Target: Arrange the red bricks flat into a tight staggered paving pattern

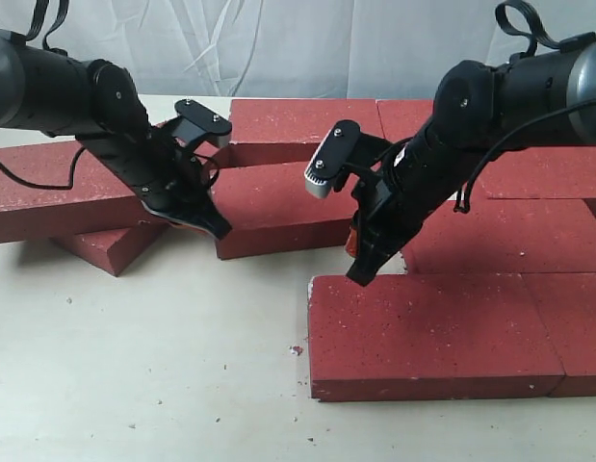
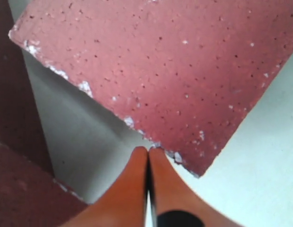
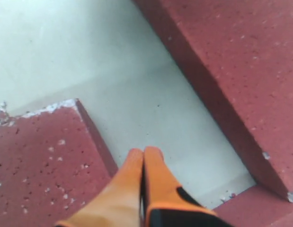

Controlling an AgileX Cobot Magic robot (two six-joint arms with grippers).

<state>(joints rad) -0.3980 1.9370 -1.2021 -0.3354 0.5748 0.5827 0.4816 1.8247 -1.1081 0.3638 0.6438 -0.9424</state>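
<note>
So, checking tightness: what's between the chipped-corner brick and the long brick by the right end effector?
Bare table only: the right wrist view shows a gap between chipped-corner brick and long brick.

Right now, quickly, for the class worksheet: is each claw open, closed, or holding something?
Left claw: closed, holding nothing.
Right claw: closed, holding nothing.
</note>
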